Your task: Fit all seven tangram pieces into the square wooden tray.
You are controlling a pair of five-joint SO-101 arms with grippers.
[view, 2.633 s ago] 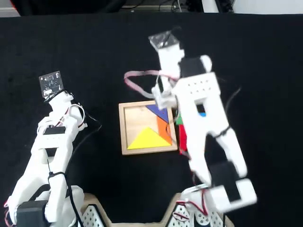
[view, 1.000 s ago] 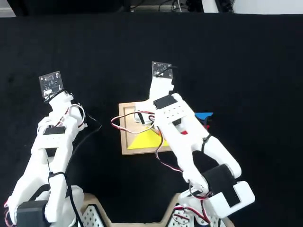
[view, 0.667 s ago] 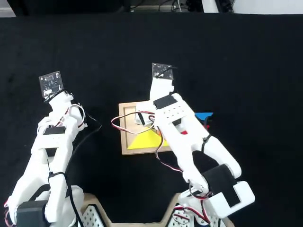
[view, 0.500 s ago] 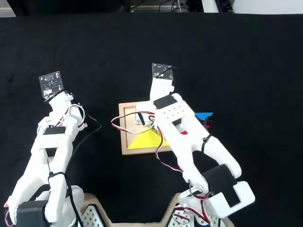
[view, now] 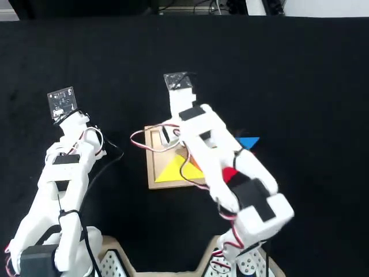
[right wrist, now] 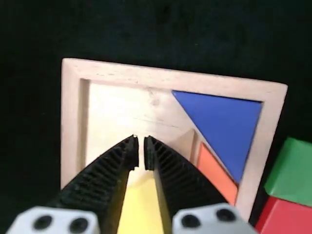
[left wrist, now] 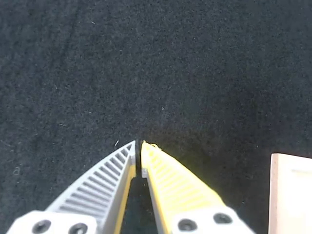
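Observation:
The square wooden tray [right wrist: 73, 122] holds a dark blue triangle [right wrist: 222, 119], an orange piece [right wrist: 217, 175] and a yellow triangle [right wrist: 139, 204]. My right gripper [right wrist: 140, 146] hangs over the tray's bare wooden part, shut with nothing between its fingers. In the high view the right arm covers most of the tray [view: 150, 164], leaving the yellow triangle [view: 169, 171] showing. Green [right wrist: 292, 170] and red [right wrist: 282, 217] pieces lie just outside the tray's rim. A light blue piece [view: 249, 142] sits on the cloth beyond them. My left gripper [left wrist: 138, 146] is shut above bare black cloth.
The table is covered in black cloth. A corner of the tray [left wrist: 292, 195] lies off to one side of the left gripper. The left arm [view: 63, 167] stands well apart from the tray. A red piece [view: 229, 174] peeks out under the right arm.
The right arm came down from above the back right part of the tray, then shifted further left. The tray's pieces are unchanged. The left arm stayed still.

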